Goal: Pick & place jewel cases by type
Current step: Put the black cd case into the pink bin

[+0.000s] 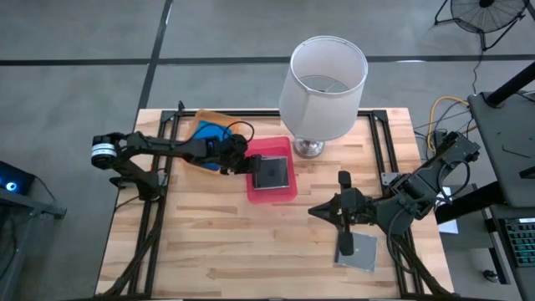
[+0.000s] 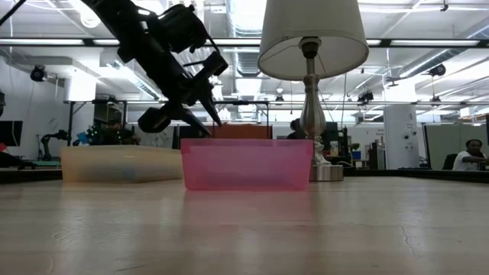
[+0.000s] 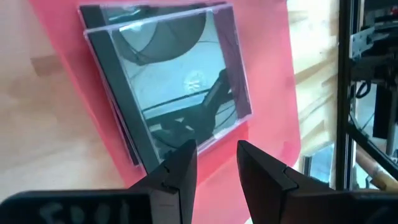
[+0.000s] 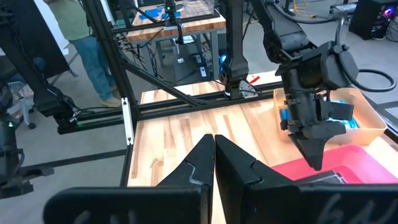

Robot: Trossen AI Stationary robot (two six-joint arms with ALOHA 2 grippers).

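Two dark grey, clear-lidded jewel cases (image 3: 168,74) lie stacked flat in the pink tray (image 1: 251,188). My left gripper (image 3: 216,163) hangs open just above the stack's left edge, slanting down, with nothing between its fingers. Blue jewel cases (image 1: 207,134) lie in the orange tray (image 1: 194,159), to the left of the pink one. Another grey jewel case (image 1: 359,252) lies flat on the table at the near right. My right gripper (image 4: 214,155) is raised above the table next to that case, shut and holding nothing, pointing toward the trays.
A tall lamp with a white shade (image 1: 326,75) stands on its metal base (image 1: 308,149) just behind the pink tray's right end. Black frame rails (image 1: 380,142) run along the table's sides. Bare wood (image 1: 234,242) lies at the near left. People show in the room behind.
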